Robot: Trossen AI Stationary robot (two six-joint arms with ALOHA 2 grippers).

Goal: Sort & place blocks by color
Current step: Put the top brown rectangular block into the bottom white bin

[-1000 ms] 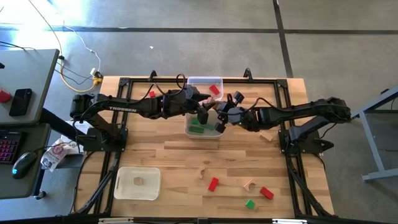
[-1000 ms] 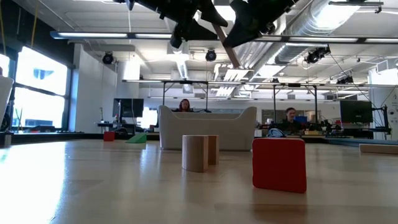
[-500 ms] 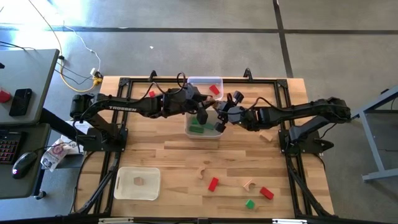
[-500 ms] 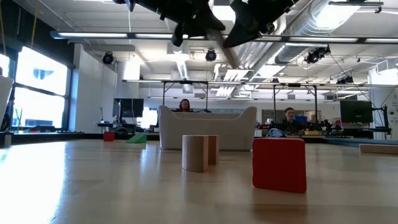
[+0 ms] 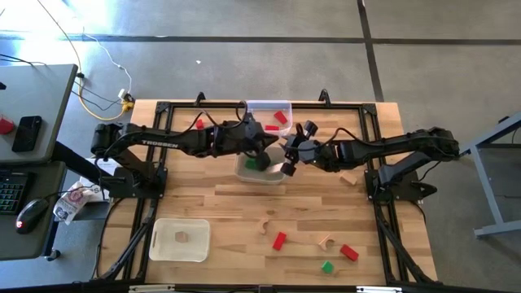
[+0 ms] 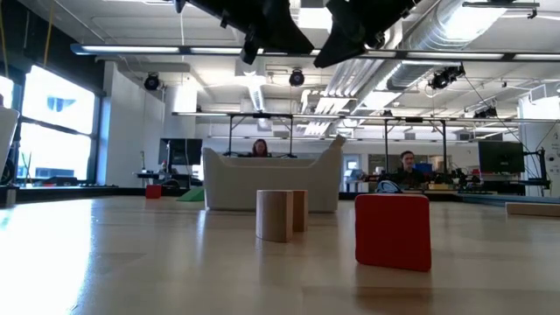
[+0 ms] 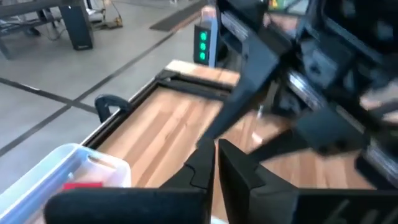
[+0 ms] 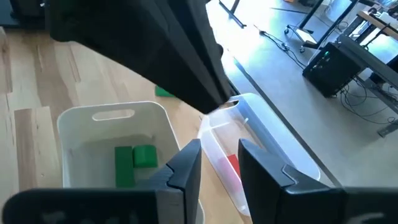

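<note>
Now left fingers shut, tray shifted.

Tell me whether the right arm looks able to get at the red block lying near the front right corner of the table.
Probably yes: the red block lies in the open on the right arm's side, nothing over it.

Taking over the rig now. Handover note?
Left tool: shut, nothing seen in it, above the middle white tray.
Right tool: open, empty, at that tray's edge.
Done: green blocks in the middle white tray; red block in the clear tray; wood block in the corner white tray.
Left: loose red blocks, loose green block and loose wood blocks on the table.
</note>
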